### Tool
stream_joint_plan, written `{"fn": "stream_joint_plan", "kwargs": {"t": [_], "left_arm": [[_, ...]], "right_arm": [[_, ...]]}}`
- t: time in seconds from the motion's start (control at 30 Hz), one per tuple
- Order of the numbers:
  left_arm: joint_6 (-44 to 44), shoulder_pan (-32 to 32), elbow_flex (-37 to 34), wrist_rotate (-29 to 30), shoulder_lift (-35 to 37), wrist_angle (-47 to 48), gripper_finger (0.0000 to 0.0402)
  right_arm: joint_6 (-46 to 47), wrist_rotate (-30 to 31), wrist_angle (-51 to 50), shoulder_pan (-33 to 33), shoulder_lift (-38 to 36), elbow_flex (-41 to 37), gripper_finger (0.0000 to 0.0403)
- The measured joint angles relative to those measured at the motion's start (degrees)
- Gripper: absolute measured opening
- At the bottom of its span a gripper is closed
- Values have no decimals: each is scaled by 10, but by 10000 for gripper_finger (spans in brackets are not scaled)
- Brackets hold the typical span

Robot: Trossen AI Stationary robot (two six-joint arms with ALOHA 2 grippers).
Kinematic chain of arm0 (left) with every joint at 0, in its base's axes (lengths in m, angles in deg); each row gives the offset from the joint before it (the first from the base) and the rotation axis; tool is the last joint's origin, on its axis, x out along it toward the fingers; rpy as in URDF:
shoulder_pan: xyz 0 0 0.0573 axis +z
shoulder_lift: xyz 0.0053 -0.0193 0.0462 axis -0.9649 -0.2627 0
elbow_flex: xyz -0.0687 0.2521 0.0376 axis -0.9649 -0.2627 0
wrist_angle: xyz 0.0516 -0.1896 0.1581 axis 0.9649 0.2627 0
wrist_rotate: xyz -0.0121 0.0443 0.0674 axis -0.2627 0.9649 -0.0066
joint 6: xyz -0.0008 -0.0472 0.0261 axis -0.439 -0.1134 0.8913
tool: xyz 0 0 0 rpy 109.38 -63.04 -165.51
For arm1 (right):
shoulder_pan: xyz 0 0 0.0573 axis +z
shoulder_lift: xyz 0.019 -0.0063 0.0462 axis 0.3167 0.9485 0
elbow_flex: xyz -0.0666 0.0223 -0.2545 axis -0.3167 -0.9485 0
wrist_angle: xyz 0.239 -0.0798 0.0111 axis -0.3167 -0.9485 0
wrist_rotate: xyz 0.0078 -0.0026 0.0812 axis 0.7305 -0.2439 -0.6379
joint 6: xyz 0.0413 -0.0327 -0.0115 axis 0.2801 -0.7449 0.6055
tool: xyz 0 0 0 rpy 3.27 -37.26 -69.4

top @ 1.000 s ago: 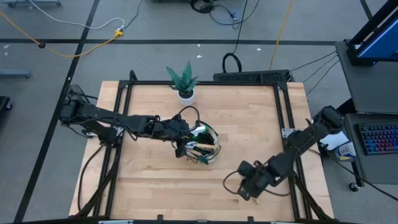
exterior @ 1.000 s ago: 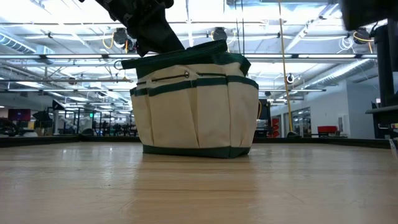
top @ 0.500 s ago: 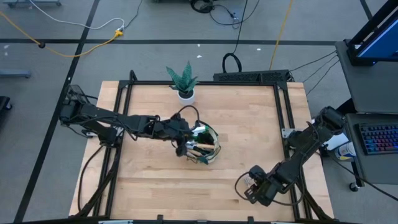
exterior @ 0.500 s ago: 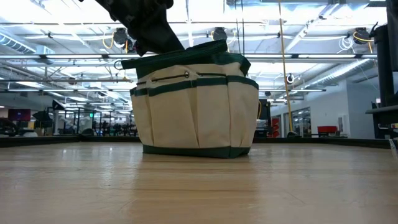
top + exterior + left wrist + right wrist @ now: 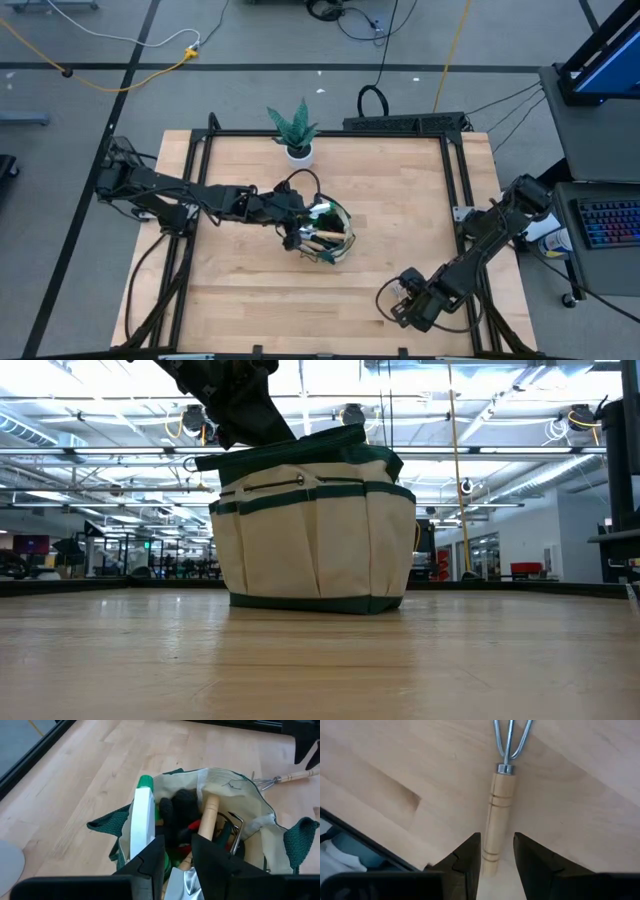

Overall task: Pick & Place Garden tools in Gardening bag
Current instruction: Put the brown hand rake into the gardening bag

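One potted plant [image 5: 295, 130] behind bag [image 5: 328, 232], seemingly clear.

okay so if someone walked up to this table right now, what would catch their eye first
Mid-table, the beige gardening bag bristles with tools, a green spray bottle upright at its rim; the left hand hangs over its mouth. Near the front right edge, the right hand straddles a wooden-handled hand rake lying flat.
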Motion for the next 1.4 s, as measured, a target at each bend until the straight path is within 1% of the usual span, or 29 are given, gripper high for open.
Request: {"fn": "stream_joint_plan", "kwargs": {"t": [0.3, 0.43, 0.6, 0.7, 0.8, 0.93, 1.03, 1.1, 1.2, 1.4], "left_arm": [[0, 0, 0, 0, 0, -2, 102], [0, 0, 0, 0, 0, -3, 102], [-1, 0, 0, 0, 0, -3, 102], [-1, 0, 0, 0, 0, -4, 102], [-1, 0, 0, 0, 0, -4, 102], [-1, 0, 0, 0, 0, -4, 102], [-1, 0, 0, 0, 0, -4, 102], [-1, 0, 0, 0, 0, -4, 102], [-1, 0, 0, 0, 0, -4, 102], [-1, 0, 0, 0, 0, -4, 102]], "right_arm": [[-5, 2, 106, 0, 6, -56, 110], [-6, 1, 103, 0, 6, -79, 110], [-18, 4, 108, -1, 5, -88, 110], [-34, 27, 108, -1, 4, -96, 110], [-63, 30, 111, -2, 3, -105, 108], [-100, 31, 110, -9, 3, -115, 95], [-109, 52, 106, -13, 3, -117, 72], [-126, 50, 106, -18, 4, -117, 56], [-142, 58, 106, -18, 4, -117, 54], [-141, 67, 117, -19, 4, -118, 54]]}}
